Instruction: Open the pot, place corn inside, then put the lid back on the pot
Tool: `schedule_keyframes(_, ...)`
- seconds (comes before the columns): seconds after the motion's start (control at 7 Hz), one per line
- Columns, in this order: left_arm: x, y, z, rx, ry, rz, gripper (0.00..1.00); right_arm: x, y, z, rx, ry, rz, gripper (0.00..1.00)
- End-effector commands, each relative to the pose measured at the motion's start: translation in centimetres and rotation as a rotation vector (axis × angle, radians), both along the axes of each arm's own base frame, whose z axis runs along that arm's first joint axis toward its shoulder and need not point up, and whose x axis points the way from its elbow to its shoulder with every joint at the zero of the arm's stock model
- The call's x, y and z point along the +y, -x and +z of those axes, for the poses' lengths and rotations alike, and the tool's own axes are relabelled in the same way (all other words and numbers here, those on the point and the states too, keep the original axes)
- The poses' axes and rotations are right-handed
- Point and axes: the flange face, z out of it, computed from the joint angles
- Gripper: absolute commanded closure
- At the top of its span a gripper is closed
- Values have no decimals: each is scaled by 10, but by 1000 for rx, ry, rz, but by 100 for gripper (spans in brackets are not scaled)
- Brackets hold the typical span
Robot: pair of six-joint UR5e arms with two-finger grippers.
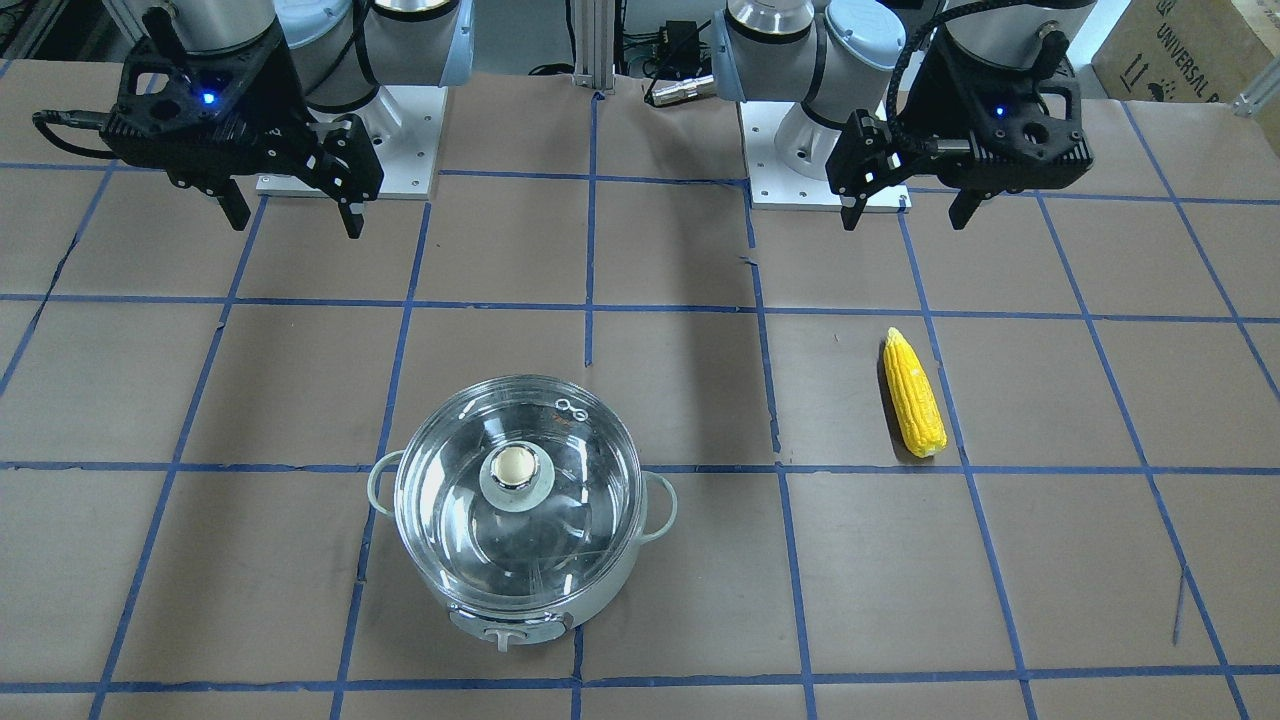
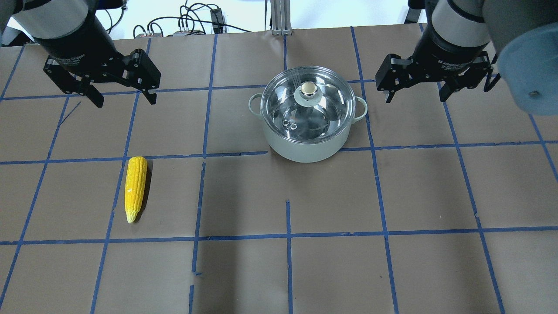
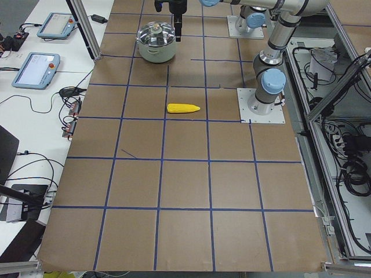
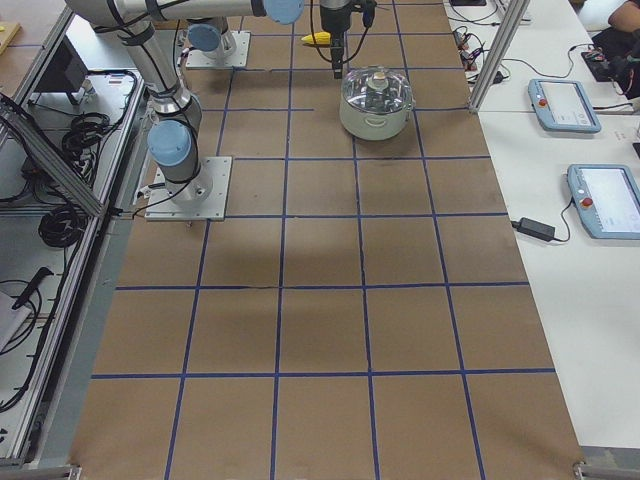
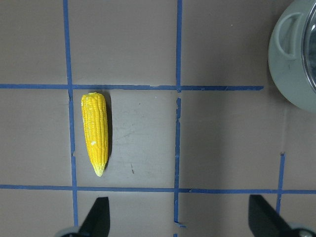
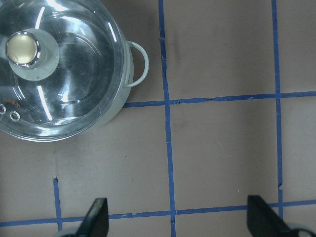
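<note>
The pot (image 1: 610,585) stands on the table with the glass lid (image 1: 575,440) on it, and its cream-topped knob (image 1: 516,465) is at the centre. The yellow corn (image 1: 913,393) lies flat on the paper, apart from the pot. My left gripper (image 1: 908,220) hovers open and empty above the table behind the corn. In the left wrist view the corn (image 5: 95,132) lies ahead of the open fingers (image 5: 96,217). My right gripper (image 1: 297,226) hovers open and empty. In the right wrist view the lid (image 6: 74,89) is at the upper left.
Brown paper with a blue tape grid (image 2: 287,235) covers the table. The arm bases (image 1: 345,150) stand at the robot's side. In the side views, tablets (image 3: 36,68) and cables lie on a white bench beside the table.
</note>
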Motion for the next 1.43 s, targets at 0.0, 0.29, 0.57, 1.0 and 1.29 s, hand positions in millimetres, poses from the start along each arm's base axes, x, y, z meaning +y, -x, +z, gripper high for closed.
schedule_keyframes(0.0,-1,0,0,8,3,-8,0,0,-1,0,0,1,2,1)
schedule_keyframes(0.29,0,-1,0,-2,1,-8,0,0,-2,0,0,2,0,1)
schedule_keyframes(0.57,0,-1,-1,-1,-5,-10,0,-10,-3,-6,0,0,6,1)
schedule_keyframes(1.0,-1,-1,-2,-1,-5,-10,0,-23,-26,-20,-3,12,45,1)
schedule_keyframes(1.29,-1,-1,-2,-1,-4,-10,0,-46,-61,-44,-9,52,105,1)
